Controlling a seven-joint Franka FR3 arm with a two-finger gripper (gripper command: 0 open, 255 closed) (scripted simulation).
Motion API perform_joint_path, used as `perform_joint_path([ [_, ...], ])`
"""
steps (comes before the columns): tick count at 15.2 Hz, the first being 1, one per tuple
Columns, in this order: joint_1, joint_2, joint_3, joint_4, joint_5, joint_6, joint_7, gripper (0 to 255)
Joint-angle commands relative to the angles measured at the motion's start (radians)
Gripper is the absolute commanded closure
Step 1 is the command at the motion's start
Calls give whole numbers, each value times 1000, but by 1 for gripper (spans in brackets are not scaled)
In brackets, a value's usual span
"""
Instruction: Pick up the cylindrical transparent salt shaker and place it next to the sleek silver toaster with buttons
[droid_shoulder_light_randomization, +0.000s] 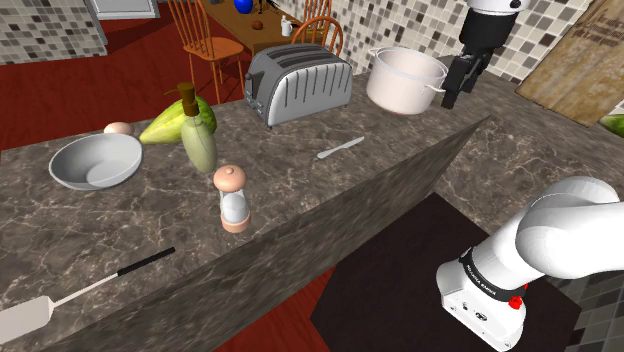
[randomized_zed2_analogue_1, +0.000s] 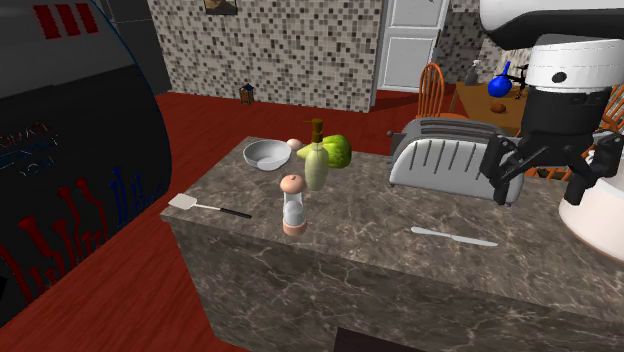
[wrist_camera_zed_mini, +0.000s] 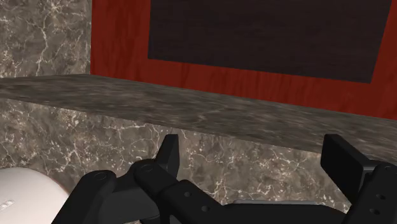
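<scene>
Shaker (droid_shoulder_light_randomization: 233, 200) stands upright on the counter (droid_shoulder_light_randomization: 300, 210), well apart from the gripper (droid_shoulder_light_randomization: 452, 97). Gripper hangs beside the pot (droid_shoulder_light_randomization: 400, 82), fingers spread wide, empty. Toaster (droid_shoulder_light_randomization: 298, 82) lies nearer it.

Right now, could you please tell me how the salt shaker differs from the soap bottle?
The salt shaker has a see-through body with a peach cap and base; the soap bottle is opaque pale green with a brown pump. The salt shaker stands alone; the soap bottle stands beside a green vegetable. Both stand upright on the counter.
</scene>
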Motion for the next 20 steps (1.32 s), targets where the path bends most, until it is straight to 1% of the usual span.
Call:
perform_joint_path([
  [1, 0, 0, 0, 0, 0, 0, 0, 0],
  [7, 45, 76, 81, -31, 100, 132, 107, 0],
  [12, 78, 166, 152, -26, 169, 247, 189, 0],
  [16, 101, 255, 208, -2, 210, 340, 252, 0],
  [20, 119, 356, 263, 41, 234, 428, 315, 0],
])
